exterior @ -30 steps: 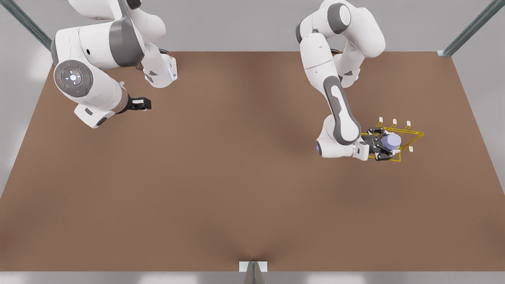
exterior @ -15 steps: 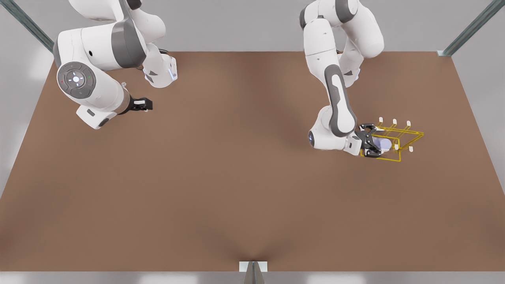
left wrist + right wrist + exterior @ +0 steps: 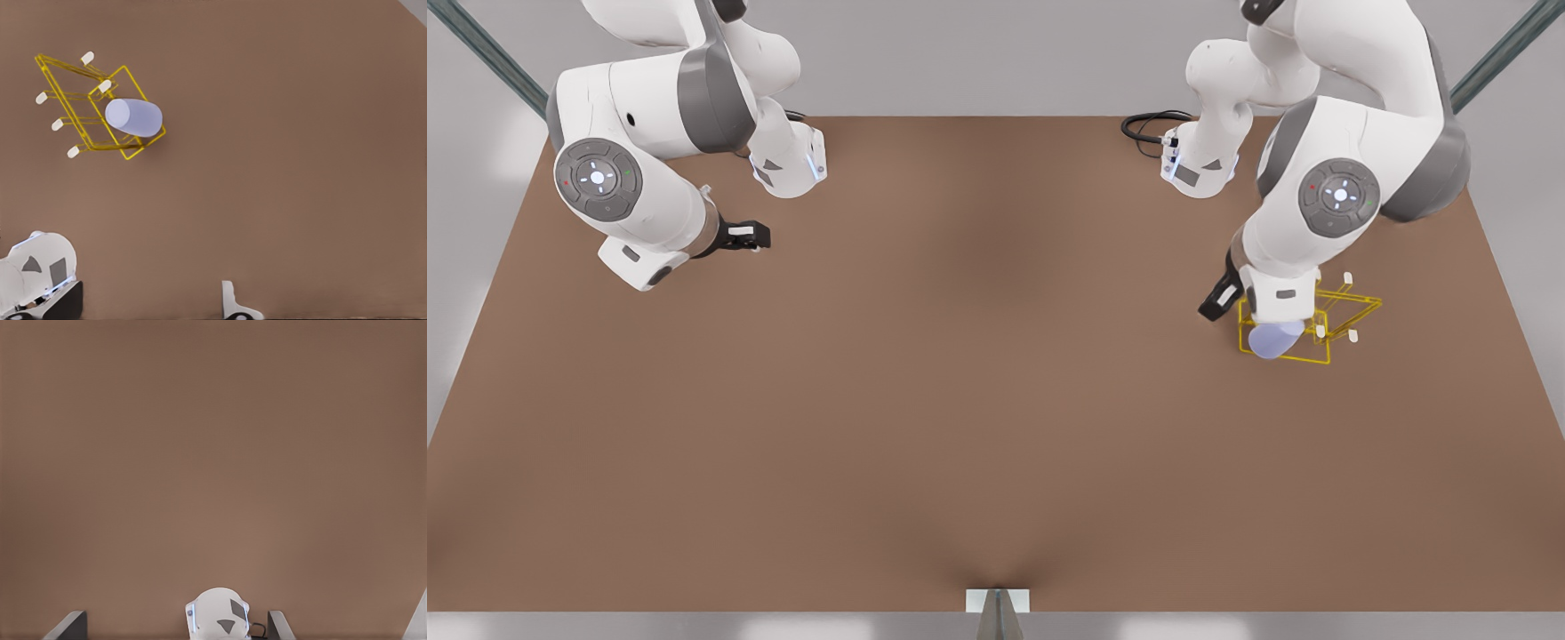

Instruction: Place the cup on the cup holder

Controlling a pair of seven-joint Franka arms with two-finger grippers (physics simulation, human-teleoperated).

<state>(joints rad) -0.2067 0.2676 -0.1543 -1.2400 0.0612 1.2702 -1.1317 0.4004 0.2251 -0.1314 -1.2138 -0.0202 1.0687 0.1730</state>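
My left gripper hangs raised beside the cup holder, clear of the cup — open or clenched, I cannot tell. The left wrist view shows the smooth, tapered lavender cup lying tilted across the yellow wire rack's end, well below me. My right gripper waits far across the brown table — state likewise unclear.

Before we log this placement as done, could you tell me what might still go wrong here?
1. The cup lies tilted across one end of the cup holder, partly overhanging the frame rather than sitting upright on a prong. It may slip off.
2. The left gripper, open, hangs close beside the light wire holder. A careless retreat could clip it and tip the cup out.
The right gripper waits far away.
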